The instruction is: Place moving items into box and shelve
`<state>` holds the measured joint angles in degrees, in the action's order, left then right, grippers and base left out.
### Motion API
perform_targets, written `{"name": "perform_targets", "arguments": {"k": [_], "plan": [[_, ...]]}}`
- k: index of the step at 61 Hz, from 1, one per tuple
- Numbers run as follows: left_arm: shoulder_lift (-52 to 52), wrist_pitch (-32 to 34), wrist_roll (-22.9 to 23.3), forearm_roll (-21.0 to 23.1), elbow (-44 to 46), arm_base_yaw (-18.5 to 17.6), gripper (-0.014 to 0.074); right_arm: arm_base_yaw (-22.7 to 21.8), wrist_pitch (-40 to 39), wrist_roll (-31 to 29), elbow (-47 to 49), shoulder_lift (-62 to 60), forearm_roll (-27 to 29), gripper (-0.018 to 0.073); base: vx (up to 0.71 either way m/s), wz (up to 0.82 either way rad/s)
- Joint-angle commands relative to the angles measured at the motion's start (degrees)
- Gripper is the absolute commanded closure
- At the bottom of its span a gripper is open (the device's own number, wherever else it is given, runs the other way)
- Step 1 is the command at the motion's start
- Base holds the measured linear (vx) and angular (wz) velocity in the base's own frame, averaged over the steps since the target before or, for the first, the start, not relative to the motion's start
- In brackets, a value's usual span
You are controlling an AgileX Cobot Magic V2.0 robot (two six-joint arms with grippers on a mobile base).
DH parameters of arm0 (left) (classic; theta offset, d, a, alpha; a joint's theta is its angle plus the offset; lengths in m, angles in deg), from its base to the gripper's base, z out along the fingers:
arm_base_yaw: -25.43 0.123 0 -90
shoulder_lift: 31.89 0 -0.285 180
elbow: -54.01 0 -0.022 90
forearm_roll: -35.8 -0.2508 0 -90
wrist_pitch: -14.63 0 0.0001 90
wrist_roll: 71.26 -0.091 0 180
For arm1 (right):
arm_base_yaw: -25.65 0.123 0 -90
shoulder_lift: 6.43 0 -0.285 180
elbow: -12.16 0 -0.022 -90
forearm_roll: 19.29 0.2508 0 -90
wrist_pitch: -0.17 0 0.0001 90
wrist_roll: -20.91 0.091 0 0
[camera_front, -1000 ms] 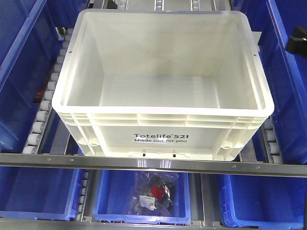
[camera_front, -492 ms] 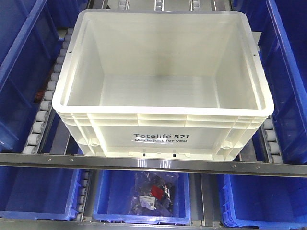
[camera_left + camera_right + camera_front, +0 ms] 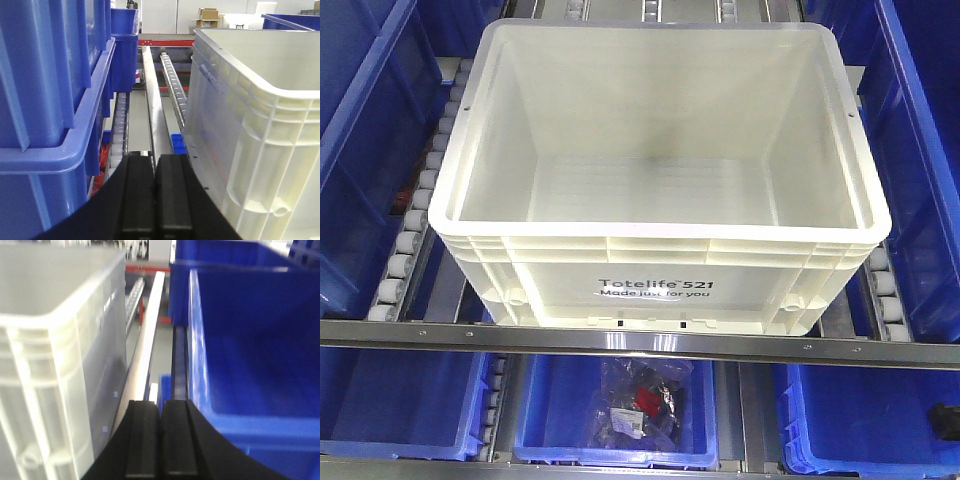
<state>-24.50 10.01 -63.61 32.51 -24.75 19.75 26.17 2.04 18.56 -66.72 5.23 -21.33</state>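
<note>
Box [image 3: 660,200], white, print "Totelife 521" on its near wall, sits on the roller rails [image 3: 415,220] of a shelf level, interior bare as far as the front view shows. Near edge: metal rail [image 3: 640,342] across the front, below it a blue bin [image 3: 535,420] holding a clear bag of small parts [image 3: 640,405]. Left gripper [image 3: 155,200], fingers pressed together on nothing, sits in front of the shelf, facing the gap between a blue bin [image 3: 50,100] and the box's left wall. Right gripper [image 3: 160,440], also closed and empty, in front of the shelf, facing the gap between the box's right wall and another blue bin [image 3: 250,340]. Far back in the left wrist view, cardboard cartons [image 3: 207,15]
</note>
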Motion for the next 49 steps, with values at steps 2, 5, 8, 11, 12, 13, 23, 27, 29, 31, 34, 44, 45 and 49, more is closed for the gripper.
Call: {"name": "perform_targets", "arguments": {"k": [2,5,8,11,12,13,23,27,29,31,34,44,45,49], "plan": [[-1.13,4.63,0.06,0.52,-1.04,0.18,0.0603,-2.24,-4.61,-0.97,-0.86,-3.02,0.66,0.0566,0.00,0.00],[-1.13,4.63,0.06,0.52,-1.04,0.18,0.0603,-4.13,-2.74,-1.52,-0.86,-4.30,0.66,0.0566,0.00,0.00],[-1.13,4.63,0.06,0.52,-1.04,0.18,0.0603,-6.70,-1.56,-1.68,-0.86,-5.30,1.73,0.0565,0.00,0.00],[-1.13,4.63,0.06,0.52,-1.04,0.18,0.0603,-8.66,-1.87,-1.74,-0.86,-5.16,4.55,0.0564,0.00,0.00],[-1.13,4.63,0.06,0.52,-1.04,0.18,0.0603,-8.97,-1.55,-1.75,-0.86,-5.16,5.66,0.0564,0.00,0.00],[-1.13,4.63,0.06,0.52,-1.04,0.18,0.0603,-9.36,-1.41,-1.75,-0.86,-5.16,6.26,0.0564,0.00,0.00],[-1.13,4.63,0.06,0.52,-1.04,0.18,0.0603,-9.21,-1.44,-2.82,-0.86,-5.16,4.63,0.0562,0.00,0.00],[-1.13,4.63,0.06,0.52,-1.04,0.18,0.0603,-9.21,-1.44,-2.82,-0.86,-5.16,2.42,0.0562,0.00,0.00],[-1.13,4.63,0.06,0.52,-1.04,0.18,0.0603,-9.21,-1.40,-2.82,-0.86,-5.16,1.59,0.0562,0.00,0.00],[-1.13,4.63,0.06,0.52,-1.04,0.18,0.0603,-9.21,-1.40,-2.82,-0.86,-5.16,1.59,0.0562,0.00,0.00],[-1.13,4.63,0.06,0.52,-1.04,0.18,0.0603,-9.21,-1.34,-2.82,-0.86,-5.16,2.04,0.0562,0.00,0.00],[-1.13,4.63,0.06,0.52,-1.04,0.18,0.0603,-9.21,-0.96,-2.42,-0.86,-5.16,2.65,0.0562,0.00,0.00],[-1.13,4.63,0.06,0.52,-1.04,0.18,0.0603,-9.21,-0.96,-2.42,-0.86,-5.16,2.65,0.0562,0.00,0.00],[-1.13,4.63,0.06,0.52,-1.04,0.18,0.0603,-9.21,-0.96,-2.42,-0.86,-5.16,2.65,0.0562,0.00,0.00]]}}
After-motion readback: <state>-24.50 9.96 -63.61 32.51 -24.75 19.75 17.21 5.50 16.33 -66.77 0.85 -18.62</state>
